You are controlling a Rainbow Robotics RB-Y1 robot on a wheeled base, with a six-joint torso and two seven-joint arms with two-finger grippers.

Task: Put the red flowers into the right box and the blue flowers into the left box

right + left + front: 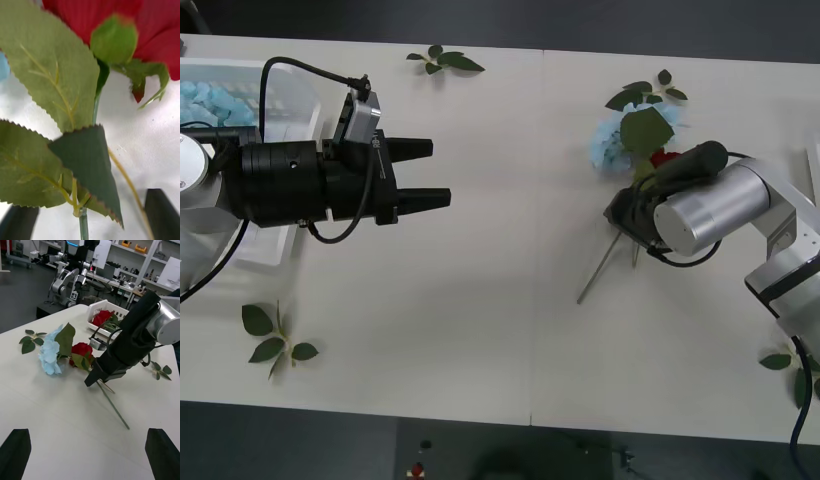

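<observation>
One red rose [81, 349] lying on white table [480, 300] beside a blue flower [612, 140], heads touching. R gripper [90, 381] sitting low over rose's stem [83, 225], black fingers [162, 213] apart, either side of stem, starting to close. L gripper [435, 173] hovering above table near left box [290, 100], fingers spread, holding nothing; blue heads lying in that box. White basket [98, 311] w/ red roses showing past R arm.

Table: we see a wide, matte white tabletop [510, 250] with a thin seam running front to back.
Floor: we see dark grey flooring [22, 296] beyond the table's edge.
Furniture: we see pale metal shelving [131, 255] holding small orange bins along the far wall.
Light: even, soft shadows.
</observation>
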